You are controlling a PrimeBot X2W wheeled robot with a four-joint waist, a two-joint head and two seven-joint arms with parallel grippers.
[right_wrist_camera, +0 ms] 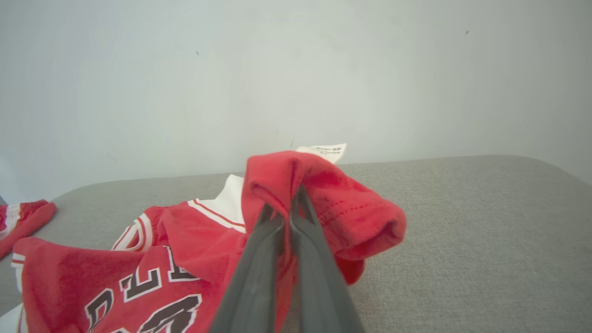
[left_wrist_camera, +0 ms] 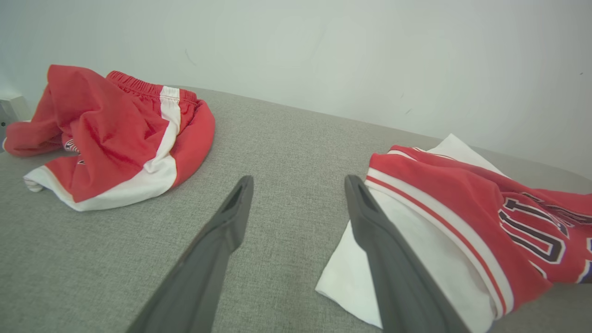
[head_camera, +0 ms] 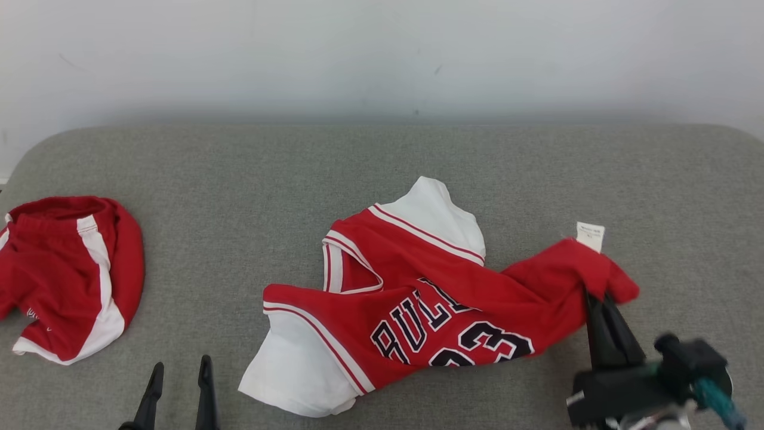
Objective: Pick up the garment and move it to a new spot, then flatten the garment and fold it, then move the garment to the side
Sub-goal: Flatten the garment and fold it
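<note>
right gripper (right_wrist_camera: 286, 210) pinched tight on jersey (head_camera: 418, 298) hem | rest of it trails off to claw's left | left gripper (head_camera: 179, 373) wide open, idle | risk: thin pinch, fabric could slip when dragged

Red shorts (head_camera: 54, 275) lie crumpled on grey cushion (head_camera: 239, 179).

We see R pincer (head_camera: 592, 297) clamped on red jersey (head_camera: 430, 292) edge by white tag (head_camera: 590, 235), mid grey counter (head_camera: 268, 173). L pincer (head_camera: 181, 365) spread, free, lower left. Far left: red shorts (head_camera: 57, 275).
</note>
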